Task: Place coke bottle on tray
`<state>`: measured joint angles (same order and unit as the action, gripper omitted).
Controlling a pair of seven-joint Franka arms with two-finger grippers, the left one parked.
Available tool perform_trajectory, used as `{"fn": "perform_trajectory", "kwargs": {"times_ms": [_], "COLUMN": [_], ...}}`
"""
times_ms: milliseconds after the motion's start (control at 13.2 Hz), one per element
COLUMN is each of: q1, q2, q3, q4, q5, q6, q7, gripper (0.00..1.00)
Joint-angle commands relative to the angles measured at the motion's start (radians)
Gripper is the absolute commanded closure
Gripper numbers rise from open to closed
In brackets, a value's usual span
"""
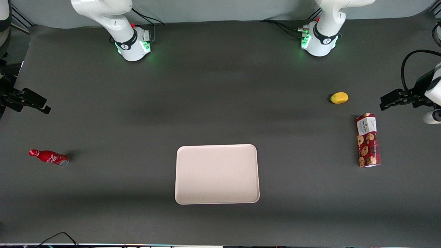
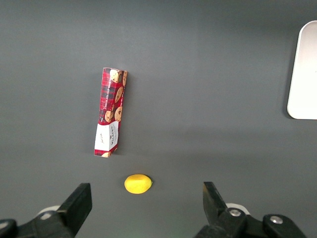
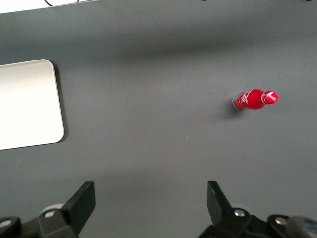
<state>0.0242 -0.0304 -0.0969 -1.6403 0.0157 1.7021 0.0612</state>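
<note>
the small slim red coke bottle (image 1: 48, 157) with white script and a silvery base stands on the dark grey table (image 1: 220, 103) toward the working arm's end, well apart from the large flat cream-white rectangular tray (image 1: 217, 174). the black two-finger gripper (image 3: 151, 203) hangs high above the table with its fingers (image 3: 81, 201) spread wide and nothing between them. a red cookie box (image 1: 368, 140) and a small yellow lemon-like fruit (image 1: 339, 97) lie toward the parked arm's end.

Seen from the right wrist, the gripper (image 3: 151, 210) hangs above the dark table (image 3: 148, 124) with its fingers (image 3: 81, 201) spread wide and nothing between them, while the coke bottle (image 3: 255, 98) stands well apart from the cream-white tray (image 3: 29, 104).
</note>
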Motion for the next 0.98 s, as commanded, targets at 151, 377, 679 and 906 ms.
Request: {"fn": "perform_trajectory", "kwargs": {"times_ms": [151, 377, 679, 906], "q1": [-0.013, -0.023, -0.024, -0.026], "q2": [-0.017, -0.019, -0.022, -0.023], "q3": [0.012, 0.011, 0.016, 0.016], "q4": [-0.009, -0.022, -0.024, -0.039], "q5": [-0.023, -0.022, -0.023, -0.055], "q6": [-0.035, -0.035, -0.035, -0.035], "q7": [0.019, 0.016, 0.019, 0.017], "gripper": [0.0, 0.0, 0.0, 0.0]}}
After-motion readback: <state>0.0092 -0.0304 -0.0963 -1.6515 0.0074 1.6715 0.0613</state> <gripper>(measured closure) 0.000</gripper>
